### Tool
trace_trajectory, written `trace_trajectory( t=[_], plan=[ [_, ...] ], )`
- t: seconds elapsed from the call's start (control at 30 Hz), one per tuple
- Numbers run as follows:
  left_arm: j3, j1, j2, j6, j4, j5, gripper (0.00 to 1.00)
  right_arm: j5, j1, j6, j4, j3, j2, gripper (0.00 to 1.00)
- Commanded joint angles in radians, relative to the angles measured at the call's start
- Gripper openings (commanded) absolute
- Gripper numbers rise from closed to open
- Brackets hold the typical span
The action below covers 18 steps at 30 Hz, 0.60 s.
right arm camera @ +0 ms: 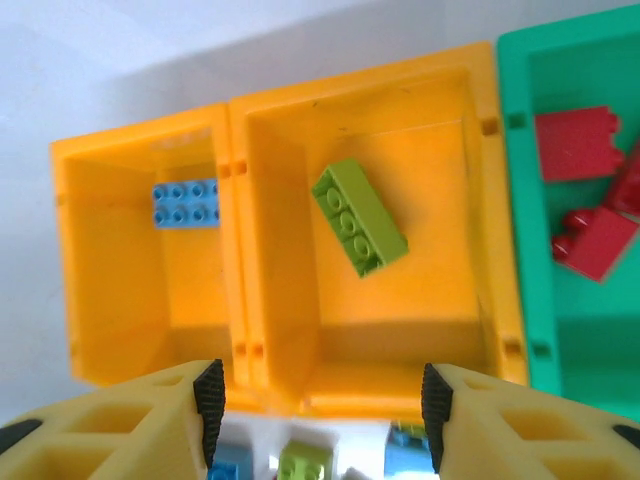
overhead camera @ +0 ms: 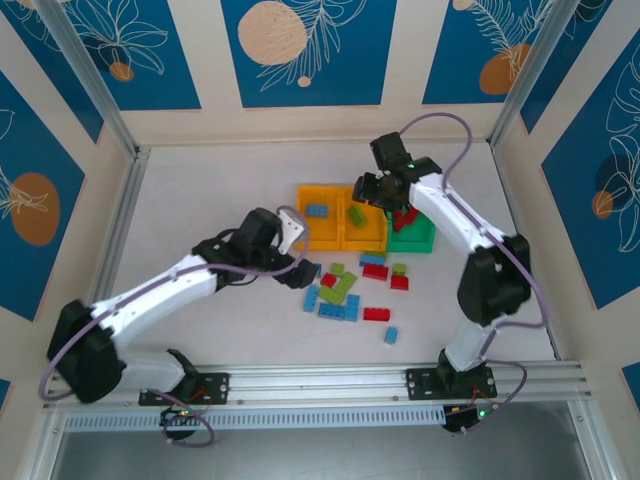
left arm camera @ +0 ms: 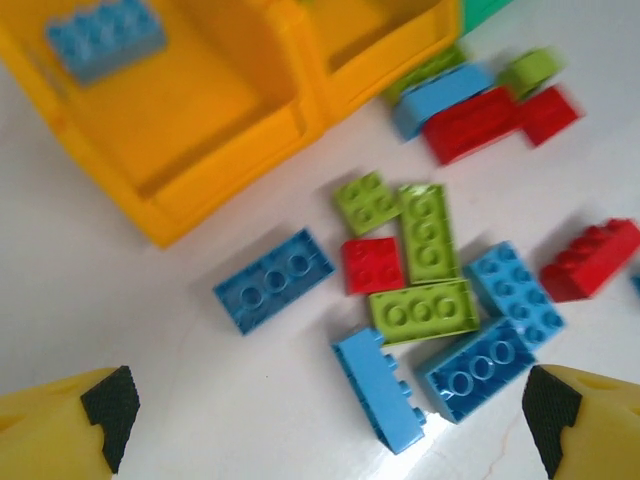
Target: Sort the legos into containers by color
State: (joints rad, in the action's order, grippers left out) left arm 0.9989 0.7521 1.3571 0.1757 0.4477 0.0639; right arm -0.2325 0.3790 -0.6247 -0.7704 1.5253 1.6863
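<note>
Legos (left arm camera: 420,310) lie beneath the left gripper (left arm camera: 330,415) (wide open, empty); right gripper (right arm camera: 320,408) parted, empty.

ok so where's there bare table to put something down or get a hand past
Bare table lies between the bins and the back wall, and between the loose bricks and the front rail. It is crowded just in front of the bins.

Open going over bare table (left arm camera: 110,300) left of the legos (left arm camera: 425,235); blocked beyond by the containers (left arm camera: 230,185), near wall.
</note>
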Motion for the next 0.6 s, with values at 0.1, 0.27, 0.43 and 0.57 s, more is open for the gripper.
trace_trajectory(
  t=[0.1,0.27,0.43,0.57],
  plan=[
    [0.096,0.010,0.227,0.271,0.172,-0.041,1.00,0.008,-0.002,-0.057,-0.073,-0.148,-0.176,0.71],
    [0.192,0.010,0.341,0.334,0.154,-0.035,1.00,0.004,-0.013,-0.048,-0.086,-0.174,-0.211,0.73],
    [0.255,0.010,0.438,0.354,0.126,-0.136,1.00,0.035,-0.018,-0.038,-0.058,-0.152,-0.203,0.73],
    [0.293,0.009,0.506,0.341,0.103,-0.113,1.00,0.038,-0.017,-0.034,-0.052,-0.128,-0.194,0.73]
  ],
)
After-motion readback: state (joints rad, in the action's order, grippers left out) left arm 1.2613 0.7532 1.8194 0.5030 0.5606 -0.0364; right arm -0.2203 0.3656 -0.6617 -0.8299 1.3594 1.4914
